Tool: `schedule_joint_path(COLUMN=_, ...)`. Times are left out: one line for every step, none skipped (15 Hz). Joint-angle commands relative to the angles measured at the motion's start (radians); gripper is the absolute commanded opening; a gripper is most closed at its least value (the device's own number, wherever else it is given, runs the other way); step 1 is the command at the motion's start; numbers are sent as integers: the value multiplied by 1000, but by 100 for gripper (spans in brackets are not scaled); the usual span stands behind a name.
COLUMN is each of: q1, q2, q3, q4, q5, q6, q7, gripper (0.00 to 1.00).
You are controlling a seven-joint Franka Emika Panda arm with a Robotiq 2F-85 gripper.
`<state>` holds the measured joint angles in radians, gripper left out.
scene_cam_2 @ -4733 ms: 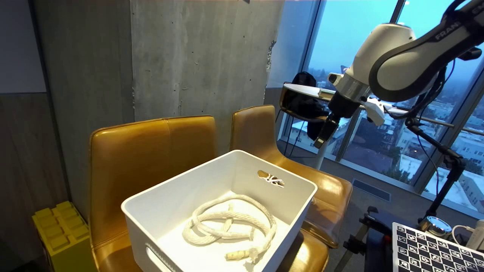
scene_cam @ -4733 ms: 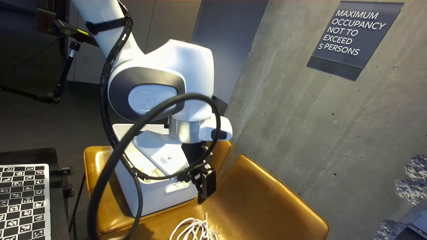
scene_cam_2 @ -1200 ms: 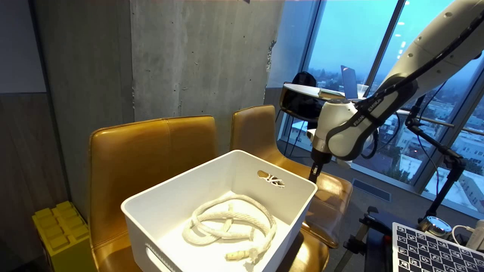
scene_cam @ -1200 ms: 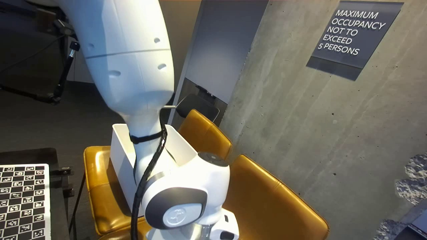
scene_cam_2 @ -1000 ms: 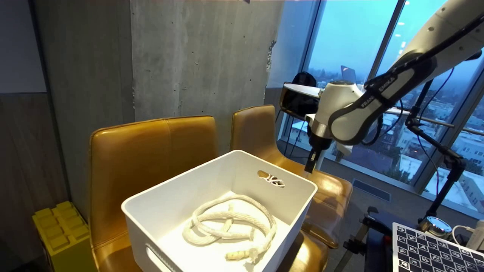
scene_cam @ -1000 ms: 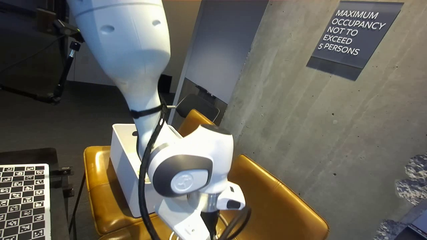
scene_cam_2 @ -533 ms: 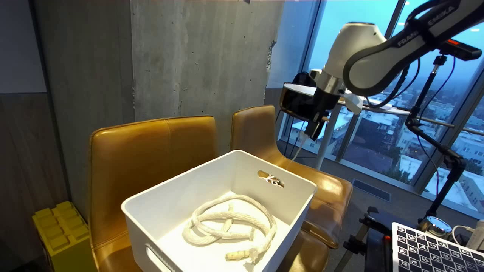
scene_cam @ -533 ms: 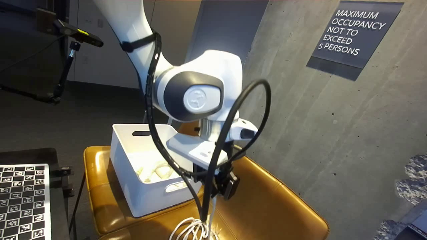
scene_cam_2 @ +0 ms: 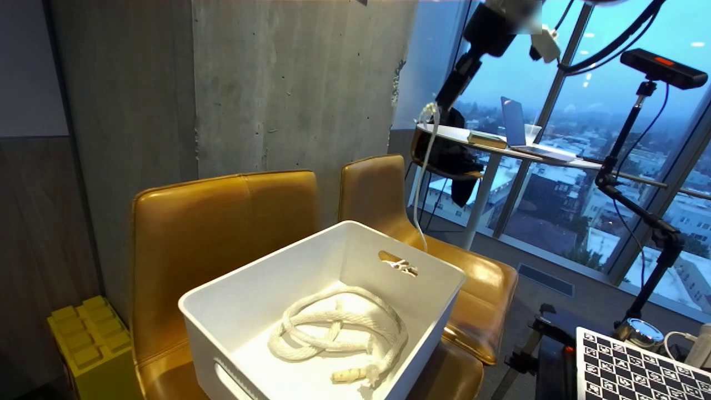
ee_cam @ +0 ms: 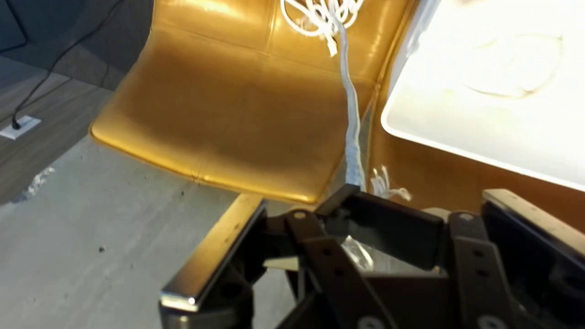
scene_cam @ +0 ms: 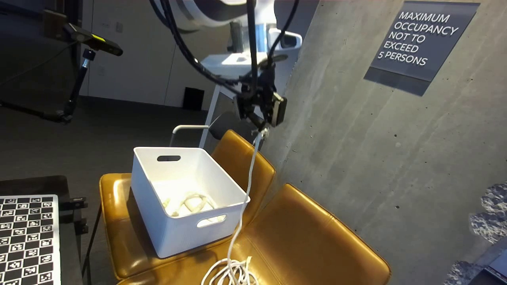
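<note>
Box (scene_cam: 186,233): on the first chair (scene_cam: 115,221).
Rope (scene_cam_2: 344,318): in the box.
Second chair (scene_cam: 317,237): just beside the first chair.
Cord (ee_cam: 352,109): heaped on the second chair, upper end at the end effector (scene_cam_2: 444,99).
Laptop (scene_cam_2: 514,122): on the worktop (scene_cam_2: 450,132), beyond the chairs in an exterior view.

In an exterior view, the black two-fingered robot gripper (scene_cam: 261,125) pinches the frayed upper end of a thin white cord (scene_cam: 250,176), which hangs past one corner of a white rectangular plastic bin (scene_cam: 186,233) to a loose coil (scene_cam: 233,273) on a glossy tan leather-look chair (scene_cam: 317,237). The bin stands on a matching tan chair (scene_cam: 115,209) just beside it, cream-coloured rope (scene_cam: 195,202) inside; a grey concrete wall (scene_cam: 356,138) bears a dark lettered sign (scene_cam: 420,45).
</note>
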<state>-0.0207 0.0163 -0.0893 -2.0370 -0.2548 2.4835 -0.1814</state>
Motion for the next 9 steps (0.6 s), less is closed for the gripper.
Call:
schedule_joint_path(q1=40, q2=-96, q3=73, q4=66, q5=-24, q6=-108, q7=75, gripper=0)
schedule_joint_path(q1=54, q2=-111, q3=98, q4=95, q5=-26, q6=-140, q7=96, gripper=0)
schedule_joint_path(q1=68, q2=-121, q3=124, q4=131, q5=-28, q6=-177, q7=115, gripper=0)
schedule_joint_path(q1=83, q2=-131, q3=153, q4=160, q5=-35, q6=-212, q7=142, gripper=0)
schedule_joint_path(q1=96, q2=-136, q3=178, q4=182, q5=-42, q6=-235, q7=162, gripper=0)
schedule_joint_path(q1=107, q2=-138, q3=200, q4=202, q5=-49, q6=-253, q7=180, gripper=0)
schedule_joint_path(q1=119, q2=-141, q3=224, q4=218, q5=-62, q6=-271, q7=200, gripper=0)
schedule_joint_path(q1=129, q2=-141, q3=243, q4=232, q5=-70, q6=-283, q7=215, gripper=0)
schedule_joint_path(q1=141, q2=-140, q3=264, q4=249, q5=-83, q6=-298, q7=234, gripper=0)
